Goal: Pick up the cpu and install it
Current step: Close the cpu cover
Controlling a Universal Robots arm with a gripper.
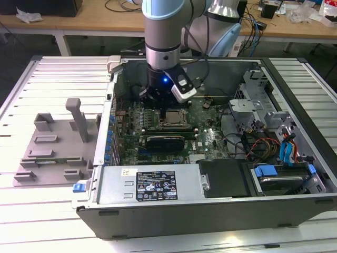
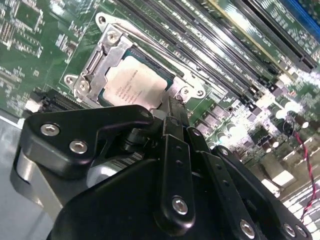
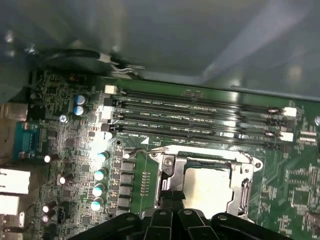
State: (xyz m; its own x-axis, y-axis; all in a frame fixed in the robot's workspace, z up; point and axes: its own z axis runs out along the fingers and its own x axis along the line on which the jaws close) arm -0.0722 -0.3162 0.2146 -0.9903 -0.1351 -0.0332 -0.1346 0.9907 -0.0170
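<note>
- While its tips are pressed together with nothing between them, the gripper hangs at the edge of the cpu; I cannot tell if they touch.
- Cpu lies flat in the socket, silver top facing up, square, so no long axis shows.
- Its lid is pale and shiny, with faint print.
- A metal frame surrounds it.
- Beyond lie memory slots on the motherboard, inside the open case.

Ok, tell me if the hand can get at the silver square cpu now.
Probably yes: the hand hangs just over the shiny silver square cpu in its metal-framed socket, nothing between them.
</note>
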